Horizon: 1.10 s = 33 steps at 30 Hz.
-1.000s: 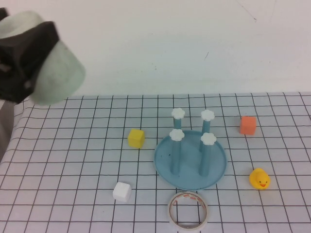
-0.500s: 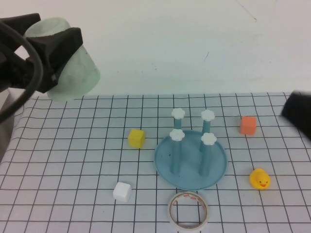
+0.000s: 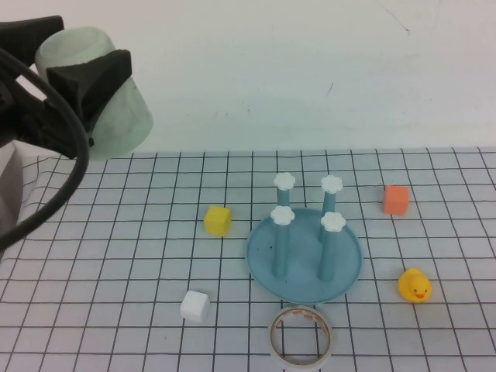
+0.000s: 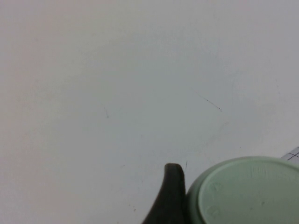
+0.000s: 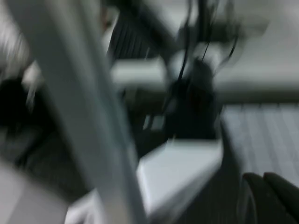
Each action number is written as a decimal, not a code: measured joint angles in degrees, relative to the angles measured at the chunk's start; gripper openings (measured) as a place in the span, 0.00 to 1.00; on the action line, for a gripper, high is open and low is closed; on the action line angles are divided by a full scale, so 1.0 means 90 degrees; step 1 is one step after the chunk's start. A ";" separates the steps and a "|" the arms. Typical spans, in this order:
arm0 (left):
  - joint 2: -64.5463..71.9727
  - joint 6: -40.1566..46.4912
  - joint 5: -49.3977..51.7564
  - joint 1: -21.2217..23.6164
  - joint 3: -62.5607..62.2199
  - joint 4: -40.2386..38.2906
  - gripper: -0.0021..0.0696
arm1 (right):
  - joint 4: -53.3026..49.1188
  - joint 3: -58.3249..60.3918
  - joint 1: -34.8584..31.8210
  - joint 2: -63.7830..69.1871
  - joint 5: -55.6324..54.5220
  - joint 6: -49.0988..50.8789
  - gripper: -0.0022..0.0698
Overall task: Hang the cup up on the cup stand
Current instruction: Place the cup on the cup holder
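Note:
The pale mint-green cup [image 3: 130, 120] hangs high over the table's far left corner, tilted on its side, with my left gripper [image 3: 89, 46] shut on it, one black finger on each side. The left wrist view shows the cup's round bottom [image 4: 247, 196] against one dark finger [image 4: 170, 196]. The cup stand [image 3: 304, 288], a round blue dish with blue pegs capped by white flowers, sits at mid-table, well to the right of the cup and below it. My right gripper [image 5: 268, 196] is outside the high view; in its blurred wrist view its dark fingers lie together, holding nothing.
A yellow cube [image 3: 218, 220] lies left of the stand and a white cube [image 3: 194, 305] nearer the front. An orange cube [image 3: 395, 199] and a yellow rubber duck [image 3: 415, 285] lie to the right. A white tape ring [image 3: 301, 335] sits just in front of the stand.
My left gripper has swung the cup to the right and turned it, then held almost still. A dark part of the right arm showed at the right edge and has left the view.

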 joint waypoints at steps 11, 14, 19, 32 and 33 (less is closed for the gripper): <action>0.0000 0.0193 0.0120 0.0000 0.0000 0.0016 0.81 | -0.8254 -0.1092 -0.0021 -0.0186 0.2764 0.6095 0.03; 0.0000 0.0205 0.0120 0.0000 0.0000 0.0016 0.81 | -0.9120 -0.1117 -0.0036 -0.0425 0.2727 0.6706 0.03; 0.0000 0.0304 0.0087 0.0000 0.0000 0.0020 0.81 | -0.9880 -0.1141 -0.0036 -0.0802 0.2714 0.7102 0.03; 0.0045 0.0832 -0.0763 0.0000 0.0000 0.0020 0.80 | -1.0107 -0.1141 -0.0036 -0.0845 0.2736 0.7159 0.03; 0.0055 0.0860 -0.0842 0.0000 0.0000 0.0020 0.80 | -1.0107 -0.1141 -0.0036 -0.0845 0.2736 0.7159 0.03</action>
